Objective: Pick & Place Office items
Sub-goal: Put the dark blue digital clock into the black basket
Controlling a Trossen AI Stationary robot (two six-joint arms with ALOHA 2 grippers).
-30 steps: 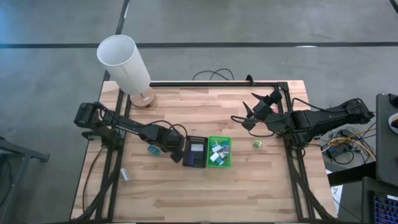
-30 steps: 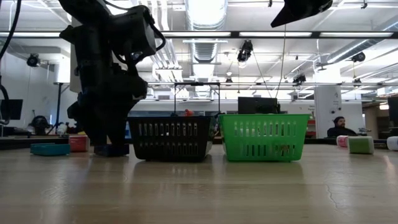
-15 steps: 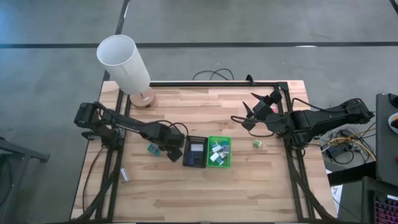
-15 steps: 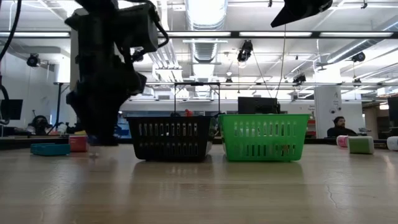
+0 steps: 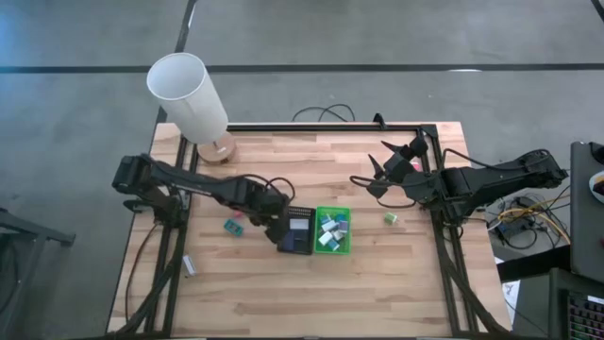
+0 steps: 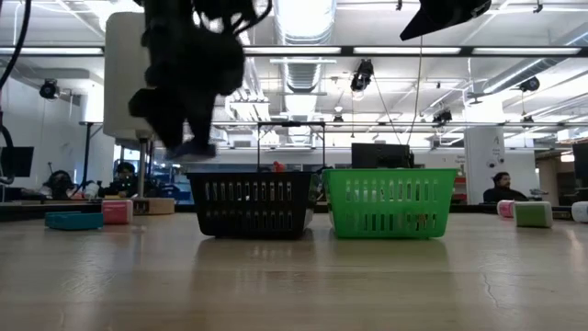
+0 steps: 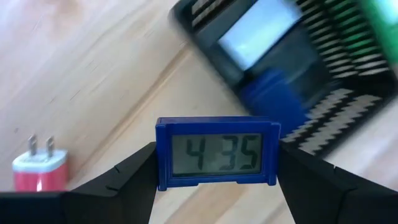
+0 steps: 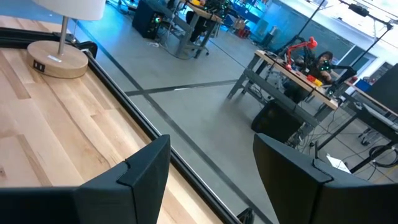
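My left gripper point(image 5: 276, 225) hangs above the table just left of the black basket point(image 5: 296, 231), shut on a small blue digital clock point(image 7: 216, 152) whose display reads 4 35. In the low view it point(image 6: 188, 147) is raised above the black basket's point(image 6: 253, 202) rim height. The black basket holds a flat blue item point(image 7: 273, 93); the green basket point(image 5: 332, 230) beside it holds several small blocks. A teal block point(image 5: 229, 226) and a pink plug point(image 7: 38, 171) lie on the table left of the gripper. My right gripper point(image 5: 392, 165) waits open, high at the right. My left gripper pinches the clock's two short ends point(image 7: 160, 155) between its two fingers point(image 7: 134, 177), coming from above and pointing down. The clock is lifted clear of the table and sits level across the fingers, its display turned toward the wrist camera.
A white lamp point(image 5: 189, 94) on a wooden foot stands at the far left corner. A green block point(image 5: 390, 218) lies on the table right of the green basket, and a small white item point(image 5: 190, 266) lies near the left edge. Bare wood fills the near half.
My left gripper has risen from table height and gone toward the table's right edge, closer to the black basket, carrying the blue clock up clear of the table. The teal and pink items stayed where they were.
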